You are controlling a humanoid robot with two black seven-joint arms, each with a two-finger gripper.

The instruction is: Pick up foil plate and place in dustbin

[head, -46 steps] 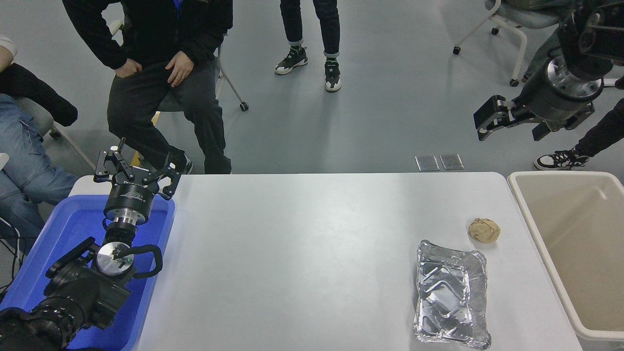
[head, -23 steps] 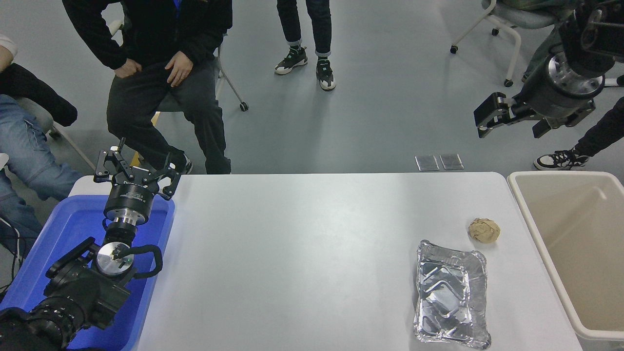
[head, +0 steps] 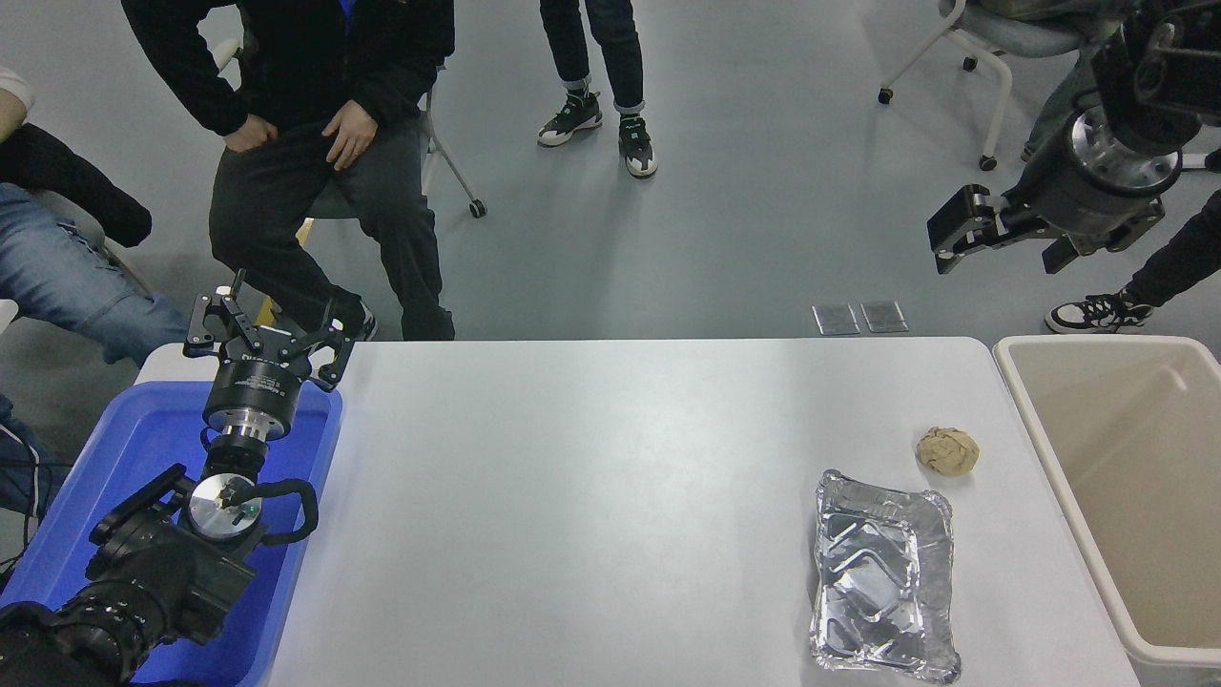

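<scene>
Nearest the camera, lower right of the white table (head: 591, 496): the foil plate (head: 884, 577), shiny silver, rectangular with rounded corners, crinkled rim, embossed ridges. It lies flat on the tabletop with its long side running away from the camera, close to the near edge, untouched by either gripper.

Lower left corner: the left arm, parked over a blue plastic tub (head: 143, 448) that sits at the table's left end. The left gripper (head: 262, 329) points away from the camera above the tub's far rim, its thin fingers splayed wide and holding nothing.

Right edge: the dustbin (head: 1059, 458), beige, rectangular, thick rounded rim, smooth walls, standing just beside the table's right end. What shows of its inside is bare.

Mid-table, right side: a small crumpled tan paper ball (head: 947, 450), just beyond the foil plate's far end and apart from it, between the plate and the dustbin's near-left wall.

Beyond the table's far edge: two small square floor plates (head: 859, 318), side by side on the grey floor.

Upper right: the right gripper (head: 1002, 239), raised high, beyond the dustbin's far rim and well apart from the foil plate. Its fingers stand open and empty, pointing mostly down.

Farthest: a seated person in dark clothes (head: 315, 143) at upper left, a standing person's legs and sneakers (head: 601, 86) at top centre, and a wheeled chair (head: 992, 48) at top right.
</scene>
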